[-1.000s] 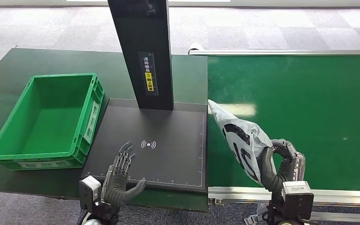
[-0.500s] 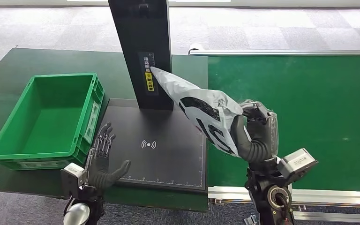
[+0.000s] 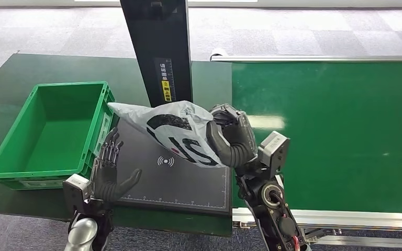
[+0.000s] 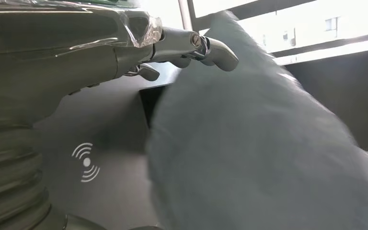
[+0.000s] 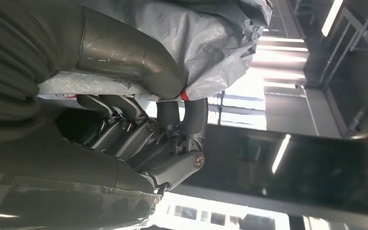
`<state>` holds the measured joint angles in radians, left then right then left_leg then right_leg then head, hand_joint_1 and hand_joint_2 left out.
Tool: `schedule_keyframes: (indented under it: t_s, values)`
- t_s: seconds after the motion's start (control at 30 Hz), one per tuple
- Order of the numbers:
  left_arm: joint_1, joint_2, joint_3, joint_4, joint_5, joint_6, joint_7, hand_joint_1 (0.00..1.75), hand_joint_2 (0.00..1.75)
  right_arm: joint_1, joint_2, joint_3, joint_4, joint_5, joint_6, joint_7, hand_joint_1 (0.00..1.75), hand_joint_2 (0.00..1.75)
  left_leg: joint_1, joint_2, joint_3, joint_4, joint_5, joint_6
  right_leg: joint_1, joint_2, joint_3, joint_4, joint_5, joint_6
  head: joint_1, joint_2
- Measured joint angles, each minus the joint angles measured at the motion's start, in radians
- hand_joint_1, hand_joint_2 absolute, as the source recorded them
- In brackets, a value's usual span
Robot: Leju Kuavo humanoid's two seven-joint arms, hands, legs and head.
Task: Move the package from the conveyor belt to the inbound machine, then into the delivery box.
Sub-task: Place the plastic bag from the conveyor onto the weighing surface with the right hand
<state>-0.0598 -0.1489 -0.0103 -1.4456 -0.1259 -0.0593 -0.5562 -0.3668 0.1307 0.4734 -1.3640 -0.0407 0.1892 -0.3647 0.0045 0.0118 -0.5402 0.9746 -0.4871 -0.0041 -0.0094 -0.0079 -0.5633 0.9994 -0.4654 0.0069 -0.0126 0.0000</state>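
Observation:
My right hand (image 3: 231,136) grips a grey plastic package (image 3: 175,132) with black lettering and holds it in the air over the black inbound machine plate (image 3: 188,180), near its scan symbol. In the right wrist view the thumb and fingers (image 5: 172,120) clamp the crinkled package (image 5: 196,43). My left hand (image 3: 109,170) hovers open, fingers spread, at the plate's left edge beside the green delivery box (image 3: 52,133). The package (image 4: 258,143) looms blurred in front of my left hand (image 4: 52,57) in the left wrist view.
The machine's black upright post (image 3: 159,52) rises behind the plate. The green conveyor belt (image 3: 335,125) lies to the right with a metal rail (image 3: 314,58) at its far side. The delivery box is empty.
My right hand has carried the package left, from the belt's edge to over the machine plate. My left hand has shifted slightly left and back toward the box.

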Motion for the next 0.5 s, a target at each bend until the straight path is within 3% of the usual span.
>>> schedule_keyframes:
  t_s: [0.1,0.5]
  values:
    - [-0.010,0.004,0.000,0.004,0.001,0.006,0.002,0.00,1.75,-0.021,0.016,0.033,0.087,-0.014,-0.001,0.010,0.00,1.75,0.000,0.000,0.000,0.000,0.000,0.000,0.000,0.000,0.000,0.000,0.000,0.000,0.000,0.000]
    - [-0.007,0.014,0.000,0.019,0.001,0.008,0.003,0.00,1.75,-0.030,0.023,0.050,0.231,0.004,-0.031,0.032,0.00,1.75,0.000,0.000,-0.001,0.000,0.000,0.000,0.000,0.000,-0.001,0.000,0.000,0.000,0.000,0.000]
